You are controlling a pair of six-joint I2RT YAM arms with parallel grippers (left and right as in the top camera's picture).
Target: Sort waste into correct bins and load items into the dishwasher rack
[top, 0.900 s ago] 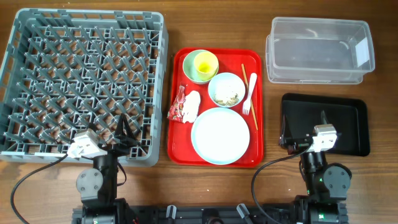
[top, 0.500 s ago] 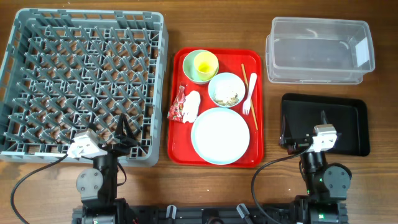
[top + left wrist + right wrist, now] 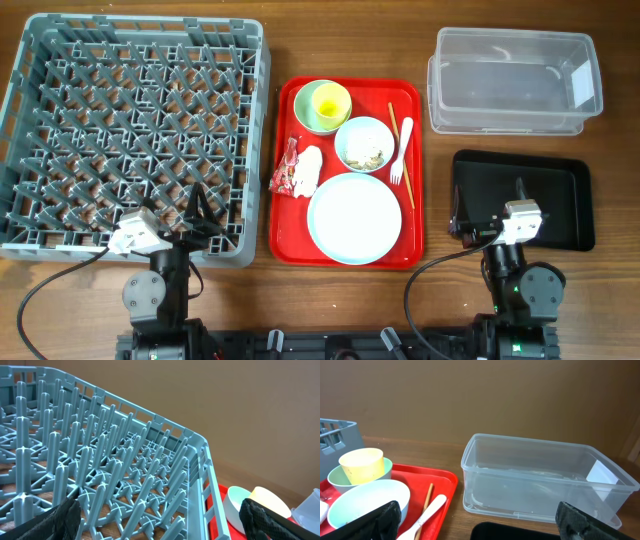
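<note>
Standing unchanged from the earlier overhead views, every listed item is keeping its place and neither arm is showing any shift. Dishwasher rack [image 3: 140, 22]: sitting at the table's left, holding no dishes. Red serving tray [image 3: 285, 238]: lying just right of the rack and carrying most of the lot. Pale green bowl [image 3: 304, 112]: resting at the tray's far end with the small yellow cup [image 3: 330, 100] sitting inside it. Small white bowl [image 3: 345, 132]: standing just nearer, holding the rice-like food scraps [image 3: 366, 155]. Round plate [image 3: 355, 218]: filling the tray's near half. White plastic fork [image 3: 402, 150] and wooden chopsticks [image 3: 393, 118]: lying side by side along the tray's right edge. Snack wrapper [image 3: 289, 170] and crumpled tissue [image 3: 308, 170]: lying together at the tray's left edge, the wrapper overhanging the rim. Clear plastic tub [image 3: 505, 85]: sitting at the far right. Black tray [image 3: 560, 190]: lying just in front of the tub. Left gripper [image 3: 160, 522]: hovering over the rack's near right corner, jaws spread wide and gripping nothing. Right gripper [image 3: 479, 522]: hanging over the near left part of the black tray, jaws likewise spread wide and gripping nothing.
</note>
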